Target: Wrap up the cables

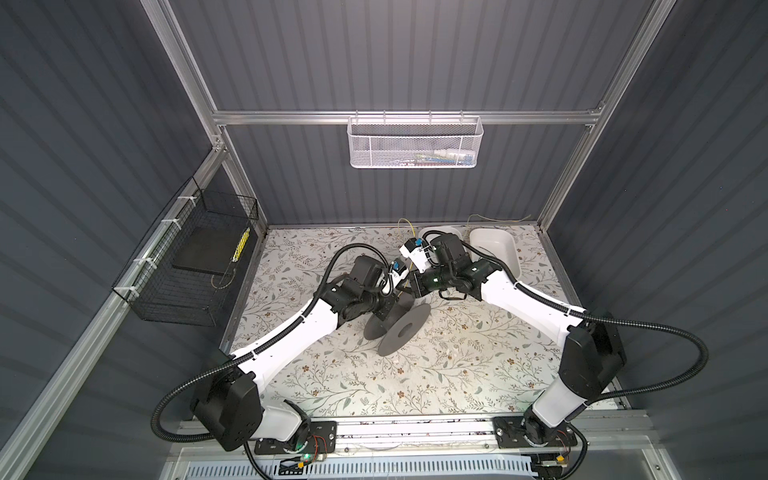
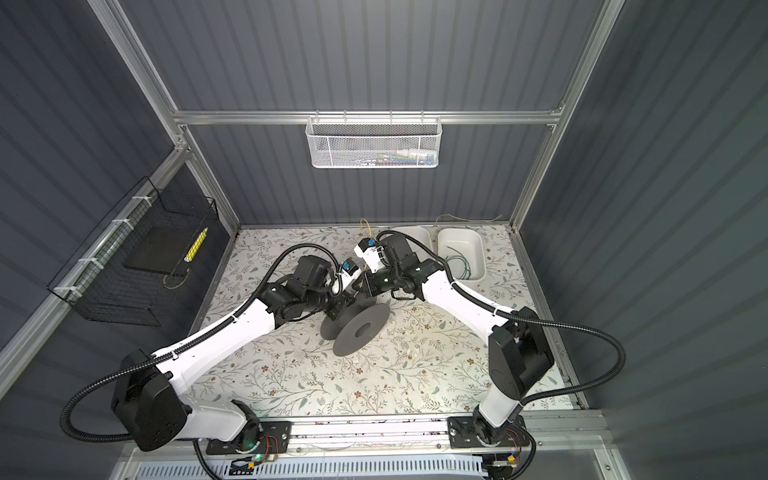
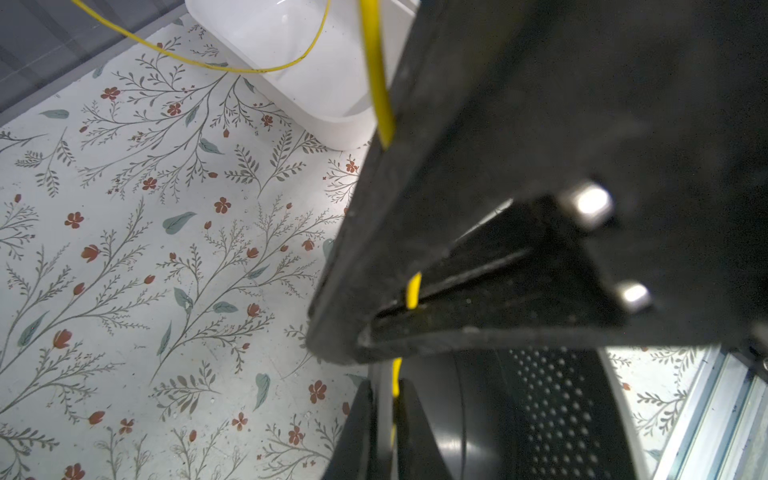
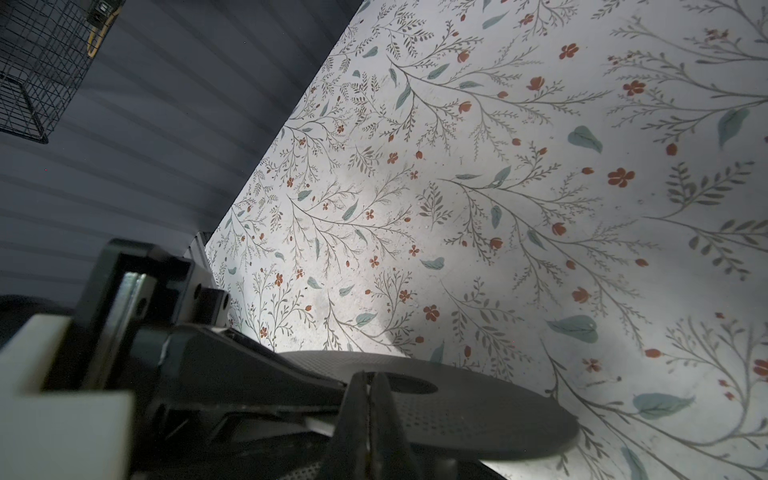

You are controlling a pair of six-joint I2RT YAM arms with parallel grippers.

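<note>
Here, above a dark grey spool [image 1: 403,332] at the middle of the floral bench [image 1: 457,374], the right pincer [image 4: 369,380] is clamped on the yellow wire [image 3: 376,83]. The wire runs on between the near-touching fingers of the left pincer [image 3: 384,392]; whether those grip it cannot be told. A slack loop curls across a white tray [image 3: 291,41].

Counter [image 1: 415,374]: matt printed floral sheet, lightly scuffed. Spool [image 1: 405,330]: dark grey matt plastic, flange dimpled. Yellow wire [image 3: 376,75]: smooth, glossy insulation. Tub [image 3: 324,124]: glossy white plastic. Side basket [image 1: 183,266]: black wire mesh. Back basket [image 1: 415,145]: white perforated metal. Frame [image 1: 291,117]: bare satin aluminium. Walls [image 1: 374,54]: matt grey ribbed panels. Hoses [image 1: 702,355]: black corrugated plastic. Arm shells [image 1: 291,340]: smooth glossy white plastic.
</note>
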